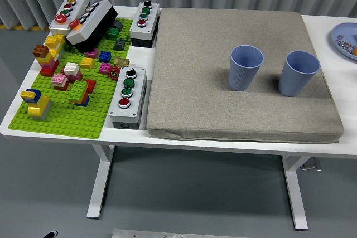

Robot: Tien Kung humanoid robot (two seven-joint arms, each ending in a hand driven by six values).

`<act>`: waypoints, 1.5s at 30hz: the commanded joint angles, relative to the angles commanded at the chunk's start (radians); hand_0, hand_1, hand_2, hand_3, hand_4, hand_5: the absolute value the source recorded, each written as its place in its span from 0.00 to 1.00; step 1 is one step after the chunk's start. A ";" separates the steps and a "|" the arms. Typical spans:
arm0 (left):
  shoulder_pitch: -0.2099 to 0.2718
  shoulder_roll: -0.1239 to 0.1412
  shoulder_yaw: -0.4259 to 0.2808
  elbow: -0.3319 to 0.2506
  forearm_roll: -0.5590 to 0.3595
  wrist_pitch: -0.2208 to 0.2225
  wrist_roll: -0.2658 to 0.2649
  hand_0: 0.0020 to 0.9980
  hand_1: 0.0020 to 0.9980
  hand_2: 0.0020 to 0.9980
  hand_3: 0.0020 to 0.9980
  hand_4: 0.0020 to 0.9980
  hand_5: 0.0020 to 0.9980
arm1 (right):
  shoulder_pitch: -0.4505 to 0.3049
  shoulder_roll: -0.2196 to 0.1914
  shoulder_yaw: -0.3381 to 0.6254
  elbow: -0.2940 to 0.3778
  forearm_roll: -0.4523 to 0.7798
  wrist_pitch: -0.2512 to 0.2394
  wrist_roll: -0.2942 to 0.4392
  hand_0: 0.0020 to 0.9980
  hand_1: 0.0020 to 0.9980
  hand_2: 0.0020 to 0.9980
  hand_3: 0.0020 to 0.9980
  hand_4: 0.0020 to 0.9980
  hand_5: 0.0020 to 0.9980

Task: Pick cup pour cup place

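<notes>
Neither of the robot's hands was in view — so there was no telling whether they were open, closed or gripping anything. Two blue ribbed cups stood upright on the grey fabric mat (223, 110) that covered most of the white table (334, 37): the left cup (246, 67) sat right of the mat's middle, and the right cup (298, 73) stood near it, apart from it and close to the mat's right edge. Both had their mouths open to the ceiling, and I could not make out anything inside either one.

At the far right edge of the table a blue plate (346, 38) was partly cut off, with a few small bits lying on it — too small to name. To the left of the mat lay a green building-brick baseplate (67, 121) scattered with coloured bricks (72, 79) in yellow, pink, red, blue and brown. Four grey button boxes stood about it: one (128, 97) just beside the mat's left edge near the front, one (144, 23) at the mat's far left corner, and two at the table's back left corner, one upright box (69, 11) and one tilted box (92, 24) leaning beside it.
</notes>
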 joint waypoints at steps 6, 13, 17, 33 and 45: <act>0.000 -0.005 0.001 0.000 -0.001 -0.001 0.001 0.82 0.78 0.82 0.75 0.56 1.00 | 0.007 0.020 0.004 -0.007 -0.001 0.005 -0.003 0.84 0.72 0.69 0.72 0.79 1.00; 0.001 -0.006 -0.006 0.000 0.005 -0.001 0.002 0.82 0.78 0.82 0.75 0.56 1.00 | 0.007 0.027 0.011 -0.010 -0.007 0.008 -0.007 0.86 0.72 0.70 0.72 0.80 1.00; 0.002 -0.008 -0.014 0.000 0.012 0.000 0.004 0.82 0.78 0.82 0.75 0.56 1.00 | 0.006 0.032 0.011 -0.012 -0.008 0.010 -0.008 0.86 0.72 0.70 0.72 0.80 1.00; 0.014 -0.023 -0.107 0.000 0.069 0.014 0.006 0.82 0.78 0.83 0.75 0.56 1.00 | 0.060 0.064 -0.032 -0.015 -0.001 0.017 -0.010 0.86 0.73 0.70 0.73 0.79 1.00; 0.009 -0.033 -0.177 0.000 0.105 0.015 0.014 0.82 0.78 0.84 0.75 0.56 1.00 | 0.079 0.073 -0.035 -0.012 -0.005 0.022 -0.015 0.87 0.73 0.71 0.73 0.78 1.00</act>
